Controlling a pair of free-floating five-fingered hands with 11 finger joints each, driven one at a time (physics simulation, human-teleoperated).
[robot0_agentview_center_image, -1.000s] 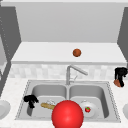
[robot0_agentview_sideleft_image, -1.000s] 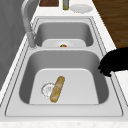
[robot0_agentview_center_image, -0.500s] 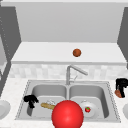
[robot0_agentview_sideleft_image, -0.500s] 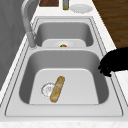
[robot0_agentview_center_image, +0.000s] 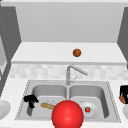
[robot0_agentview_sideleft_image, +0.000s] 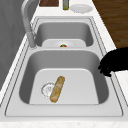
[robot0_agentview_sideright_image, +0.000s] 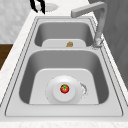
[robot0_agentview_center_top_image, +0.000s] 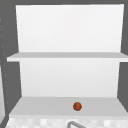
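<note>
The left hand (robot0_agentview_center_image: 30, 100) was seen hanging over the left basin's near-left rim, fingers curled downward and gripping nothing. The baguette (robot0_agentview_sideleft_image: 57, 89) nearest it lay flat on the left basin (robot0_agentview_sideleft_image: 75, 62) floor, one end resting across the drain (robot0_agentview_sideleft_image: 47, 88). The right hand (robot0_agentview_center_image: 124, 93) was held at the sink's right edge, on the counter side; whether its fingers were spread could not be told. A tomato (robot0_agentview_sideright_image: 64, 88) sat on a plate (robot0_agentview_sideright_image: 53, 96) in the right basin.

A kitchen: a steel double-basin sink (robot0_agentview_center_image: 110, 100) set in a pale speckled counter, bent grey tap (robot0_agentview_center_image: 72, 72) at twelve o'clock, white wall shelf (robot0_agentview_center_image: 50, 53) above.
</note>
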